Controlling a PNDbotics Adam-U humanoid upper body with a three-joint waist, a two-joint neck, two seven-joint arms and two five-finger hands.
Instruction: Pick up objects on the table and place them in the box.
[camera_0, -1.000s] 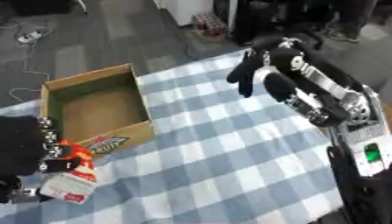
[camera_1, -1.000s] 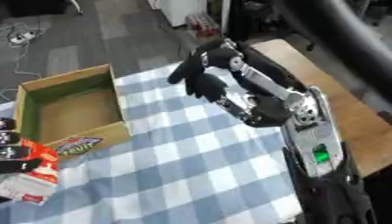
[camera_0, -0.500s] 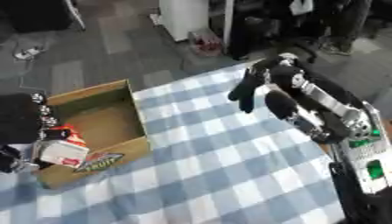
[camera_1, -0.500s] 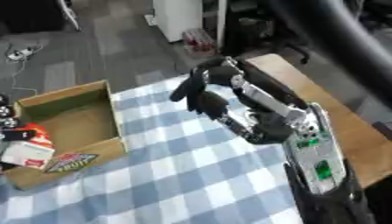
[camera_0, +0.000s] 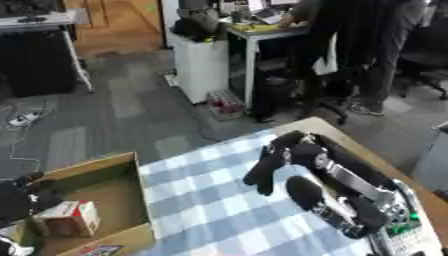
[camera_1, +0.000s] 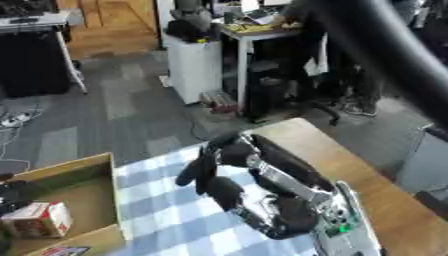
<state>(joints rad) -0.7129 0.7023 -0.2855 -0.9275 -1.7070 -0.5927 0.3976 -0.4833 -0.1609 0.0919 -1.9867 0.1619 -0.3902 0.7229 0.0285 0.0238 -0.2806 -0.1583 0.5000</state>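
My left hand (camera_0: 19, 199) open beside white carton (camera_0: 68, 219) inside cardboard box (camera_0: 131, 200), table's left edge | my right hand (camera_0: 273, 162) relaxed, fingers drooping above checked tablecloth (camera_0: 210, 210).

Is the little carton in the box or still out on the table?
In. The carton sits down inside the box, with the cardboard walls around it. The left hand is at the box's left edge beside it.
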